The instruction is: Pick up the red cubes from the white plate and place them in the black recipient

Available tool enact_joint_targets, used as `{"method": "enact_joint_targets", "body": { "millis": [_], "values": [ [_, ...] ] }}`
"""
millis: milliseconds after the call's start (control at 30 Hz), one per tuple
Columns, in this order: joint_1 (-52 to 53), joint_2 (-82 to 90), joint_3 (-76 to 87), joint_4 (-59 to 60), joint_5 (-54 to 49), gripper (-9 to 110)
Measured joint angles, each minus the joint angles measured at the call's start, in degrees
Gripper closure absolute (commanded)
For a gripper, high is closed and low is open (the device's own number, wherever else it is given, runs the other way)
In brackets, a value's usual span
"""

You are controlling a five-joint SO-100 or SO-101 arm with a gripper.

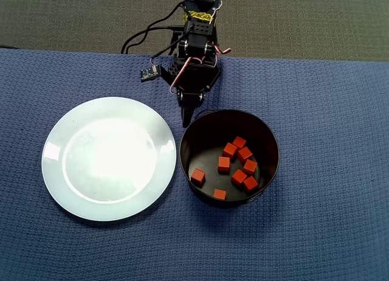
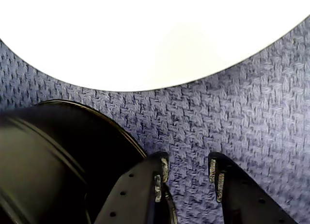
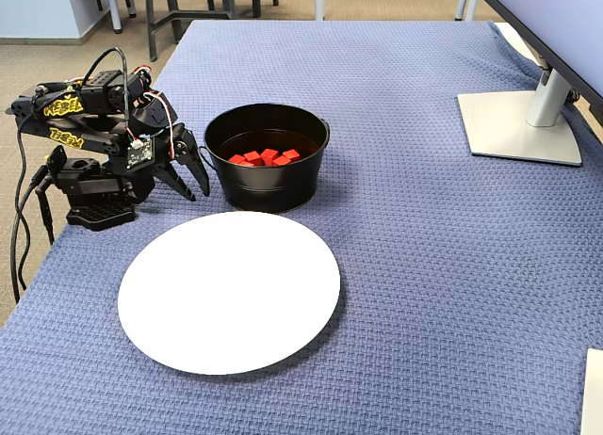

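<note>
The red cubes (image 1: 234, 165) all lie inside the black pot (image 1: 270, 148); the overhead view shows nine of them on its dark floor, seven clustered toward the right wall as that view shows it, one alone near the left wall and one at the lower edge. The fixed view looks in over the rim and catches only a few red tops (image 3: 264, 157) bunched together, so the count cannot be read there. The wrist view shows none of them, only the pot's outer wall and rim (image 2: 53, 151) at lower left.

The white plate (image 1: 58, 159) sits just beside the pot, to its left in the overhead view, rims nearly touching; its surface is bare and glossy there. In the fixed view the plate (image 3: 229, 289) lies in front of the pot with a narrow strip of cloth between them. In the wrist view it fills the top as a blown-out white arc (image 2: 155, 35).

The gripper (image 1: 187, 120) points down just outside the pot's rim, on the side toward the arm's base. Only the wrist view shows its jaws clearly: the two fingertips stand apart with blue cloth (image 2: 242, 117) visible between them, holding nothing. The fixed view alone shows a monitor stand (image 3: 523, 124) well apart from the pot, on the far right of the blue cloth.
</note>
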Motion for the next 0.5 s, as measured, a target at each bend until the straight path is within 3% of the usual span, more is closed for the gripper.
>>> {"method": "enact_joint_targets", "body": {
  "millis": [500],
  "values": [
    [1.1, -0.1, 1.2, -5.5, 7.9, 102]
  ]
}}
